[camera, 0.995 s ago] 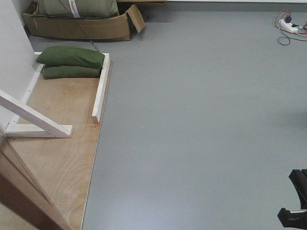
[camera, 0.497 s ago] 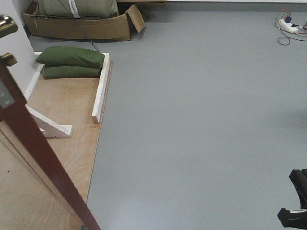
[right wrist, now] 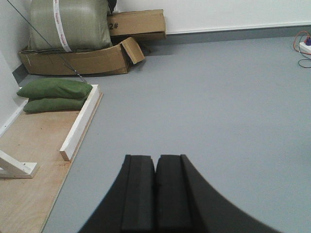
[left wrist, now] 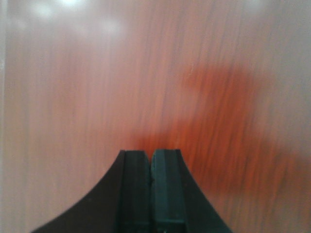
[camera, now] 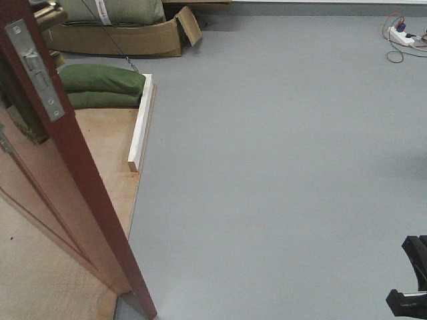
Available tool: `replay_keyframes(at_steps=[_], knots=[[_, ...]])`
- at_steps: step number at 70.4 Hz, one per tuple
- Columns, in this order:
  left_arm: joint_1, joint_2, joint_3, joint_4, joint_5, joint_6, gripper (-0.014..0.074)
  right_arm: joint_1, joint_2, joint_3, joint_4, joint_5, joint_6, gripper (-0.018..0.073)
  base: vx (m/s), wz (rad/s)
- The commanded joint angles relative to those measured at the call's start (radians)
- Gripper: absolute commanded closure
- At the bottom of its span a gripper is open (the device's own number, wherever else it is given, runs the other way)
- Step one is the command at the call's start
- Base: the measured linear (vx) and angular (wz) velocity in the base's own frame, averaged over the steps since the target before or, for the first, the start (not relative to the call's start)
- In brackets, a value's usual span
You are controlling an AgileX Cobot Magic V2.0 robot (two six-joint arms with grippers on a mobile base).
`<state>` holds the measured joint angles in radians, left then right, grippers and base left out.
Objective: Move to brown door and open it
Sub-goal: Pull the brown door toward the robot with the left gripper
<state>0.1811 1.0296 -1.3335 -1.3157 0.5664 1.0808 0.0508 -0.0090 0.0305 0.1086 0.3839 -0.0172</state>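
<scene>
The brown door (camera: 85, 187) stands at the left of the front view, its glossy reddish-brown edge turned towards me. A silver latch plate (camera: 35, 67) is set into that edge, and a brass handle (camera: 45, 15) shows at the top. In the left wrist view the blurred door panel (left wrist: 146, 73) fills the picture. My left gripper (left wrist: 150, 153) is shut and empty, close in front of the panel; I cannot tell whether it touches. My right gripper (right wrist: 155, 158) is also shut and empty, hanging over the grey floor away from the door.
Green sandbags (camera: 107, 87) and a white batten (camera: 140, 120) lie on a plywood base (camera: 110, 147) behind the door. A white brace frame (right wrist: 14, 167) stands there too. A cardboard box (camera: 133, 37) sits at the back, a power strip (camera: 400, 33) far right.
The door has swung from the left edge into the front view, towards the right. It now hides the white brace and much of the plywood. The right arm has not moved.
</scene>
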Motion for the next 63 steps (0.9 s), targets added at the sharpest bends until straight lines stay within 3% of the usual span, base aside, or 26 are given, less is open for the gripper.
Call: replay_keyframes(at_steps=[1, 19, 37, 63], knots=[[-0.028, 0.006, -0.026, -0.028, -0.007, -0.004, 0.058, -0.001, -0.016, 0.002, -0.005, -0.081, -0.011, 0.0559, 0.0, 0.0], [-0.083, 0.05, -0.017, 0.018, -0.014, -0.004, 0.058, -0.001, -0.016, 0.002, -0.005, -0.081, -0.011, 0.0559, 0.0, 0.0], [-0.131, 0.053, 0.1, 0.016, -0.122, -0.004, 0.058, -0.001, -0.016, 0.002, -0.005, -0.081, -0.011, 0.0559, 0.0, 0.0], [-0.15, 0.05, 0.149, 0.016, -0.2, -0.003, 0.058, -0.001, -0.016, 0.002, -0.005, -0.08, -0.011, 0.0559, 0.0, 0.0]])
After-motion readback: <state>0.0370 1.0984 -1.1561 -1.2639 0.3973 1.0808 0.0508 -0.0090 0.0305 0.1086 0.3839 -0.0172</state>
